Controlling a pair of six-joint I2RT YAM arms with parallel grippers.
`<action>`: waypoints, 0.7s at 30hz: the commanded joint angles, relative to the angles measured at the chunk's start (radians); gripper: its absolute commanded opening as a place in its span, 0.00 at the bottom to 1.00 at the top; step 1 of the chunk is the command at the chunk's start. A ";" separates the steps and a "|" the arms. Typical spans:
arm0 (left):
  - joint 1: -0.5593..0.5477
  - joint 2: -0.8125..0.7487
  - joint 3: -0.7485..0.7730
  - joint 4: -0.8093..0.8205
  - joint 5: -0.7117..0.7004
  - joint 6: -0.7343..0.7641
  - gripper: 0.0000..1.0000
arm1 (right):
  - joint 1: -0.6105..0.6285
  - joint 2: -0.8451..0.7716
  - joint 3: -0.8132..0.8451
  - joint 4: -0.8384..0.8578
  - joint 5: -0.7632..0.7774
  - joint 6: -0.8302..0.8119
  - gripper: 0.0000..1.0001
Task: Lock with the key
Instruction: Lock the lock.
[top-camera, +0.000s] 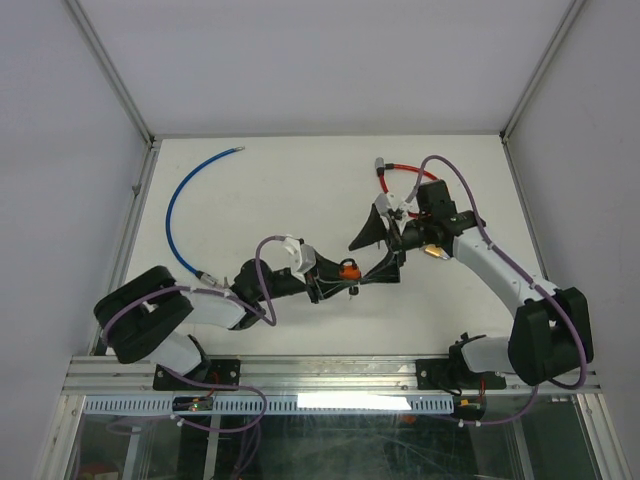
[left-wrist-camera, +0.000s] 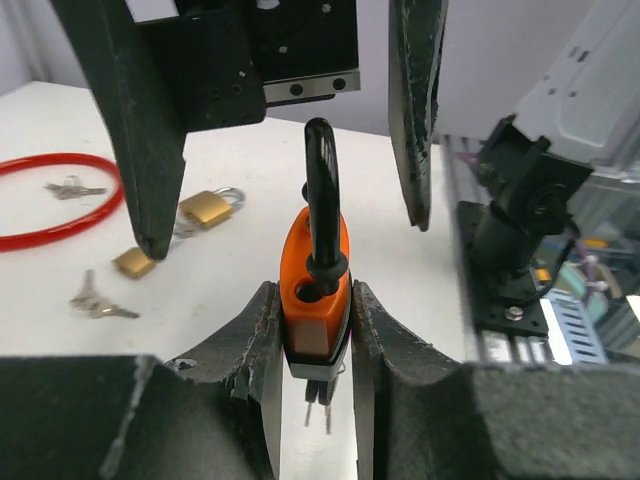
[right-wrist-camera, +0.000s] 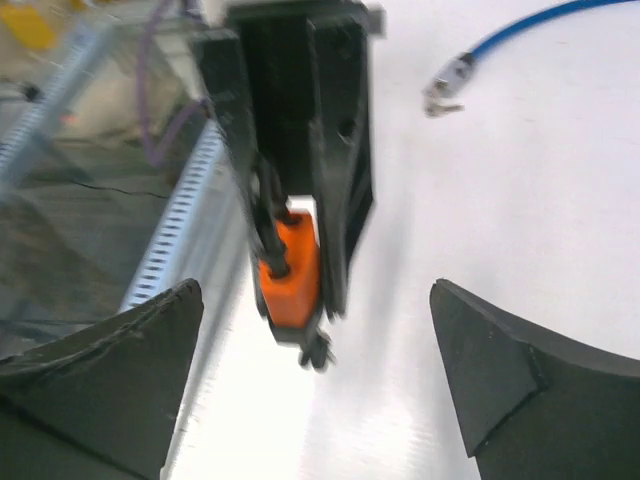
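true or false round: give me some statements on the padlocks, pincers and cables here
1. The left pincer clamps the orange padlock. True.
2. The right pincer is shut on a key. False: its fingers stand wide apart, holding nothing.
3. In the top view, a blue cable lies left of both pincers. True.
4. The orange padlock lies loose on the table. False: the left pincer holds it.
5. A brass padlock lies near the red cable. True.

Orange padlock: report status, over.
Left gripper shut on orange padlock. Right gripper open, empty, facing it. Key shows under lock body. Padlock between them.
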 joint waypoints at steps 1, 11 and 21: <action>-0.003 -0.227 0.040 -0.374 -0.143 0.258 0.00 | -0.054 -0.111 0.025 0.025 0.160 -0.073 1.00; -0.055 -0.314 0.178 -0.848 -0.712 0.473 0.00 | -0.134 -0.214 0.063 0.077 0.200 0.317 0.98; -0.125 -0.209 0.279 -0.839 -0.829 0.504 0.00 | -0.041 -0.129 -0.135 0.459 0.370 0.955 0.64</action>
